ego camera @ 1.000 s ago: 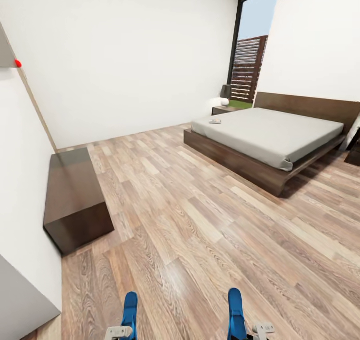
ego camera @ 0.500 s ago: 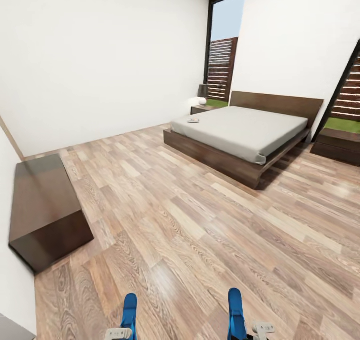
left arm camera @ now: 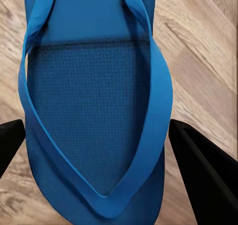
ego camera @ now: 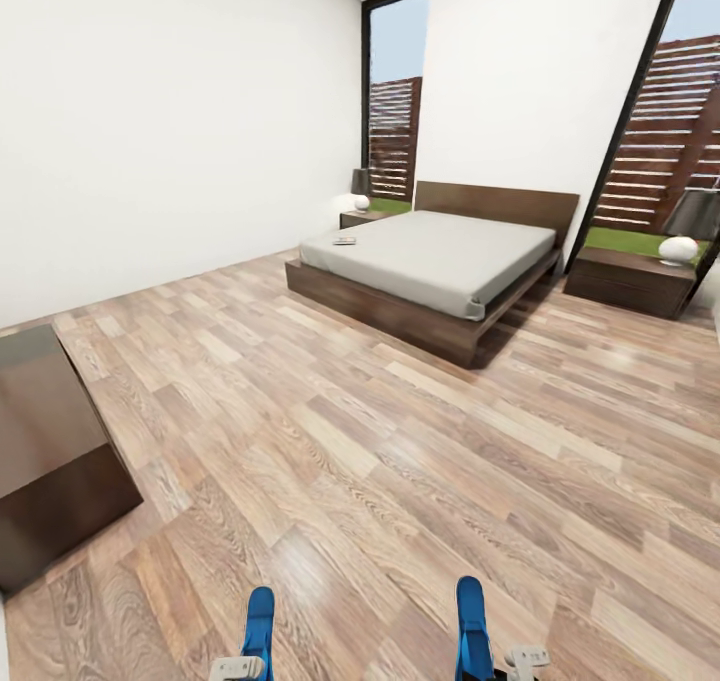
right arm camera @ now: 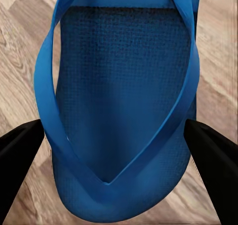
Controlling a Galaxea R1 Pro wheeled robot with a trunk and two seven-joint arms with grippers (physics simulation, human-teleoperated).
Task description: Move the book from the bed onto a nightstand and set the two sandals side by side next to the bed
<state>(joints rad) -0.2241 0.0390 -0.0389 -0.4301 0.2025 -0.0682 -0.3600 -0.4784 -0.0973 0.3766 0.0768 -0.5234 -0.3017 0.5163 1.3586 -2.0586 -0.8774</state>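
- Camera swung since the earlier frames: whole head view shifted, so the bed (ego camera: pixel 430 261) sat nearer picture centre, a second window and the right nightstand (ego camera: pixel 630 281) with its lamp (ego camera: pixel 685 226) came into sight, and the dark cabinet (ego camera: pixel 50 451) slid toward the left edge. Nothing in the room itself moved.
- Head view: book (ego camera: pixel 344 241) lay on the mattress at the bed's far left corner, near the left nightstand (ego camera: pixel 362 218). Bed lay ahead and slightly right, well apart from both arms. Left sandal (ego camera: pixel 259 621) and right sandal (ego camera: pixel 472 626) were carried low, long axes pointing forward, roughly parallel.
- Left wrist view: left gripper (left arm camera: pixel 104 150) clamped the left sandal, one black finger (left arm camera: pixel 10 143) at each edge.
- Right wrist view: right gripper (right arm camera: pixel 116 155) gripped the right sandal likewise, floor beneath.
- Judgement: bedside floor was comparably far for both arms; drive closer first.
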